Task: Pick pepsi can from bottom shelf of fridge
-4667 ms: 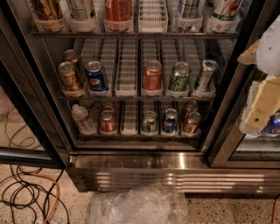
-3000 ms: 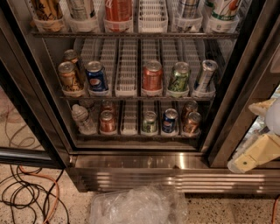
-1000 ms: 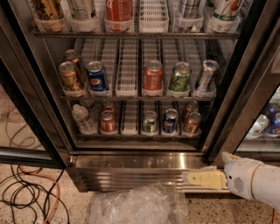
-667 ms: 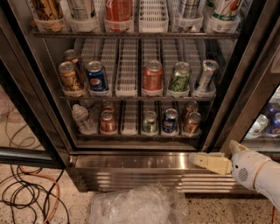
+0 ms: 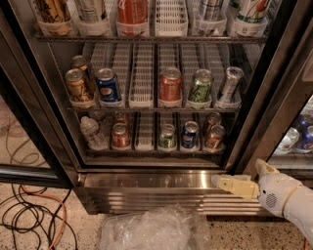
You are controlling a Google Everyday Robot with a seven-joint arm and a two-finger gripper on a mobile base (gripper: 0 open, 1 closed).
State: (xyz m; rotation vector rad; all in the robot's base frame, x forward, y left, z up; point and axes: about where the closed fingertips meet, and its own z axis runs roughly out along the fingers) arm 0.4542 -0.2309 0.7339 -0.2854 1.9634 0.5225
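gripper low by fridge base, below pepsi can.

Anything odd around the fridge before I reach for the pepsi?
The silver can at the right end of the middle shelf tilts, and a crumpled clear plastic bag lies on the floor. The pepsi can stands upright. The pincer hangs low right, before the base panel.

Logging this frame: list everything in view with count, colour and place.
pepsi can: one, dark blue, bottom shelf, right of centre
green can: one, left of it
copper-brown cans: two, lane right of it
reddish cans: two, left-centre lane
clear bottle: one, far left
middle-shelf cans: at least six, mixed colours
top-shelf containers: several, cut off
plastic bag: one, clear, floor before fridge
cables: several, black and orange, floor left
gripper: one, cream, low right, before the steel base panel
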